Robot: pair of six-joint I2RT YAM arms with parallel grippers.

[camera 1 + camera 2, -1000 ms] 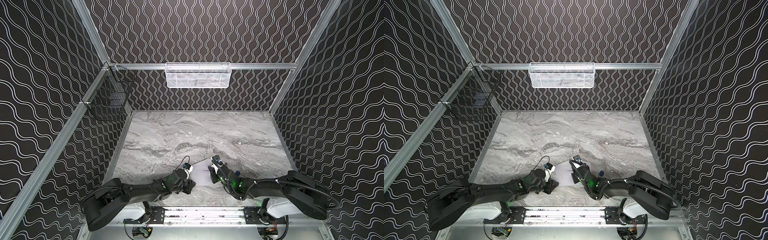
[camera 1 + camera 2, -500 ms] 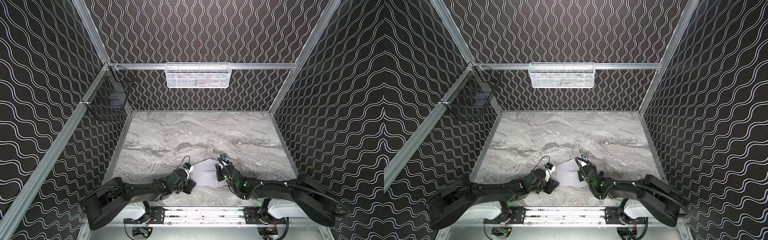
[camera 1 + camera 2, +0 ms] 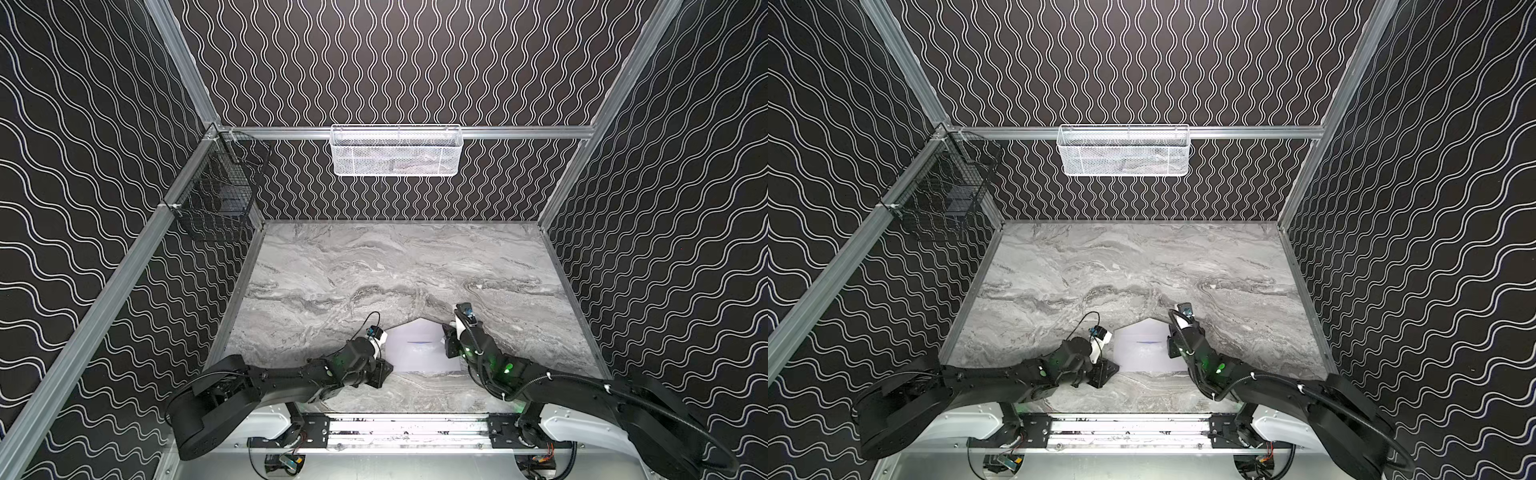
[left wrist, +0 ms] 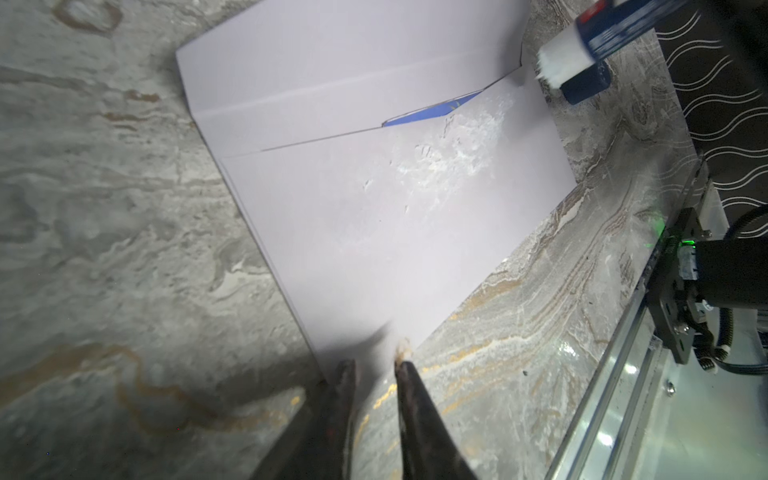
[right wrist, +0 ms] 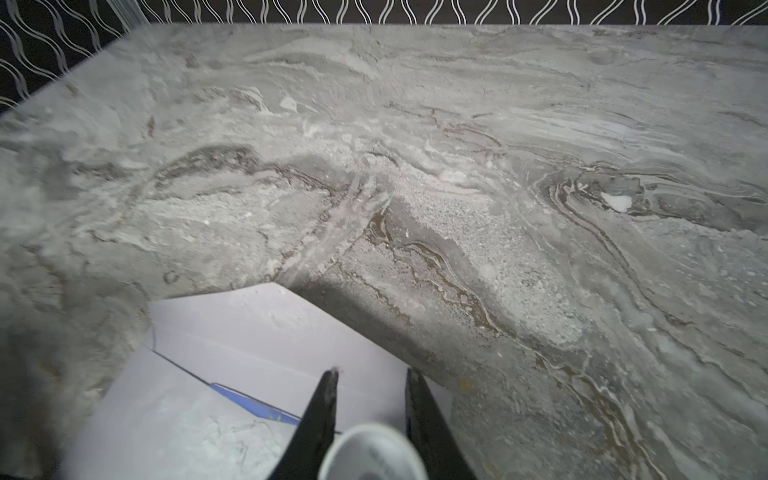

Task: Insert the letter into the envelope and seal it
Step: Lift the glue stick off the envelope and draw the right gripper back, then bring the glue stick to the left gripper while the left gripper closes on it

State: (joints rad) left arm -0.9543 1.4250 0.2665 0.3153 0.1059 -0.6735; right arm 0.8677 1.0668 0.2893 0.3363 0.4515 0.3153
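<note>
Envelope lies flat on the desk near the front edge in both top views, between the two arms, with its pointed flap open and aimed at the back wall. We see the letter only as a thin blue line at the envelope mouth. The left pincer sits at the envelope's near left corner; the right pincer sits over its right edge.

Left wrist view: the left pincer shows a narrow gap between its fingers, tips at the envelope corner, gripping nothing. A blue sliver of letter shows in the mouth. A white-and-blue tube hangs just beside the far end of the mouth.

Right wrist view: the right pincer is closed around the white-and-blue tube, its fingertips over the flap.
</note>
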